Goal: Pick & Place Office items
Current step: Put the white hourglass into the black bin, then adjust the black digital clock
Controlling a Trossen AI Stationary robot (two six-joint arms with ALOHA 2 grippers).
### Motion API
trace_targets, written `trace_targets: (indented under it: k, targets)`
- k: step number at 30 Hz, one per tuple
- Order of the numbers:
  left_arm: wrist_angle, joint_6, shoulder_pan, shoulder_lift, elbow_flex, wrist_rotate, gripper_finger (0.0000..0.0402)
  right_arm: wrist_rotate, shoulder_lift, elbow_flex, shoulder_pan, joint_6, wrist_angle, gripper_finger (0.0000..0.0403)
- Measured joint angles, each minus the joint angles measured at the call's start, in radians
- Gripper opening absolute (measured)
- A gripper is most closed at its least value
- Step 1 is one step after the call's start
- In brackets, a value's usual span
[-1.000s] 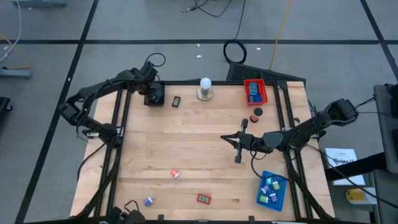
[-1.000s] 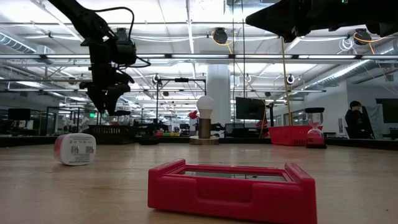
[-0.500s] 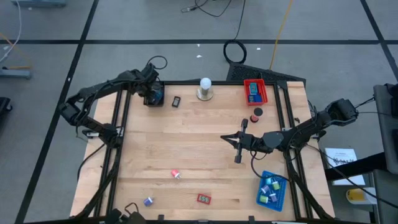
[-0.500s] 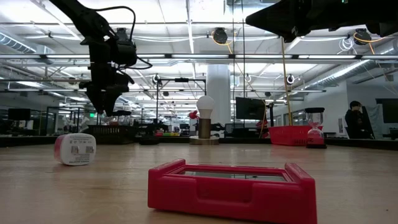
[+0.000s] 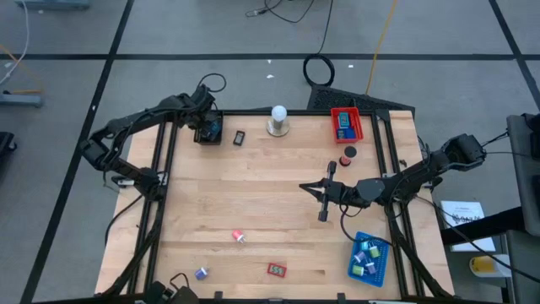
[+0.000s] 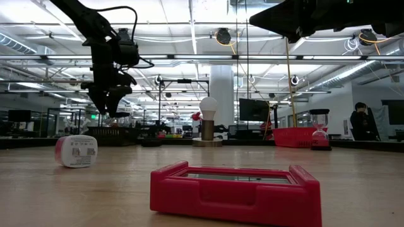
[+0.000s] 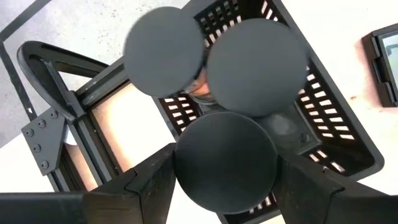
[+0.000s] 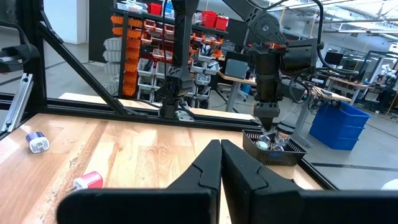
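almost nothing has moved since a second ago: the left gripper (image 5: 205, 127) still hangs over the black tray (image 5: 208, 133) at the table's (image 5: 253, 203) far left corner, fingers apart, holding nothing i can make out. the right gripper (image 5: 321, 201) stays mid-table, fingers pressed together, empty. loose items: a red block (image 5: 277, 269) at the near edge, a pink roll (image 5: 239, 236), a purple piece (image 5: 201, 273). others sit in the blue tray (image 5: 369, 258) and red tray (image 5: 345, 123).
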Motion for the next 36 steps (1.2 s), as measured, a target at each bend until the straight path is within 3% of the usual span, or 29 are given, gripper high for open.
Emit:
trace_targets:
  k: [9,18,24,30,36]
  targets:
    - [-0.001,0.0,0.0,0.0,0.0,-0.023,0.0237,0.0,0.0,0.0,0.0,0.0,0.0,0.0001]
    - [-0.049,0.032,0.0,-0.012,0.001,-0.028,0.0304,0.0,0.0,0.0,0.0,0.0,0.0,0.0001]
    - [-0.048,0.047,-0.001,-0.071,0.022,-0.027,0.032,0.0,0.0,0.0,0.0,0.0,0.0,0.0001]
    - [-0.081,0.084,-0.007,-0.177,0.045,-0.024,0.0293,0.0,0.0,0.0,0.0,0.0,-0.001,0.0001]
    - [-0.078,0.126,-0.085,-0.332,0.015,0.018,0.0208,0.001,0.0,0.0,0.0,0.0,-0.014,0.0001]
